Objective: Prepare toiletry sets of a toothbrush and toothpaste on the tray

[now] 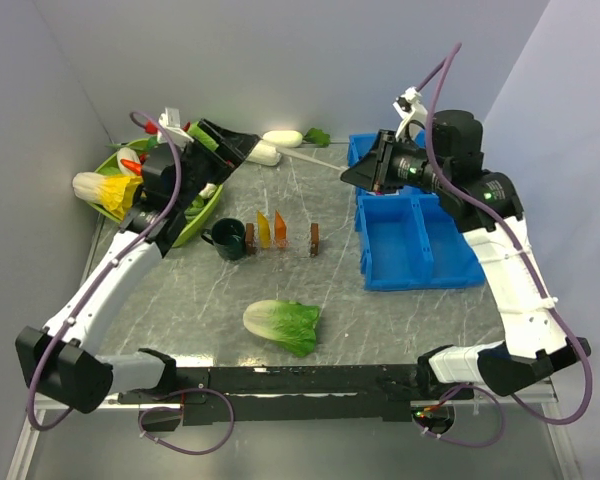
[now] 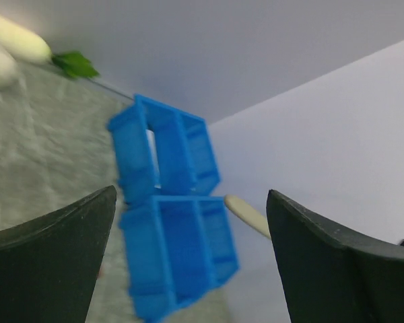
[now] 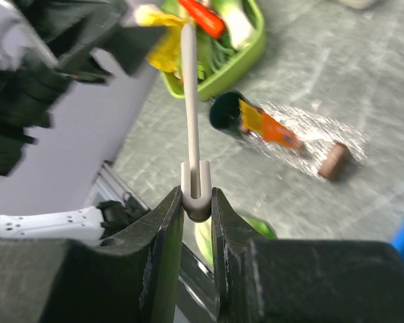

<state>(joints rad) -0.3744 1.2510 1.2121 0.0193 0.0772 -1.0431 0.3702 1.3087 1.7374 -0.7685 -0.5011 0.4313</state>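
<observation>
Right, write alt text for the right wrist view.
The right gripper is shut on the end of a pale toothbrush, which points toward a green basket. Beyond, on the grey table, sit a dark mug, yellow toothpaste and orange toothpaste.

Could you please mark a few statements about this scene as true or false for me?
1. The right hand is shut on a pale toothbrush. True.
2. The left hand holds the orange tube. False: it is open and empty, and the orange tube stands beside the yellow tube, near the mug.
3. The blue tray already holds a tube. False: its visible compartments look empty.
4. A cabbage lies apart from the mug. True.
</observation>
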